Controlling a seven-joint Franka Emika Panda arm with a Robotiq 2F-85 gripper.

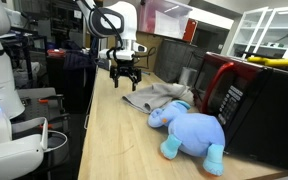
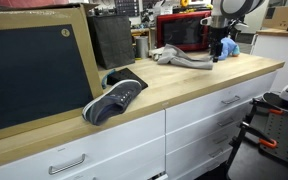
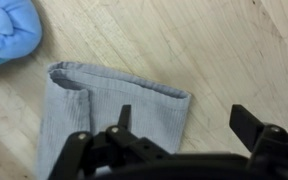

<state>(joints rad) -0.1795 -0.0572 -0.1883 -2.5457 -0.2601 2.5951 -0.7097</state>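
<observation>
I see my gripper (image 3: 184, 128) hovering with jaws apart, empty. The grey cloth (image 3: 84, 120) lies rumpled on the counter (image 3: 224, 50) beneath, reaching toward the blue plush toy (image 3: 9, 30).

Your grey cloth (image 3: 99, 115) lies on the pale wooden tabletop (image 3: 219, 40), folded over into a rough rectangle, with a stitched hem running along its upper edge in the wrist view. In an exterior view it looks rumpled, just beside the blue plush toy (image 1: 189, 130).
</observation>
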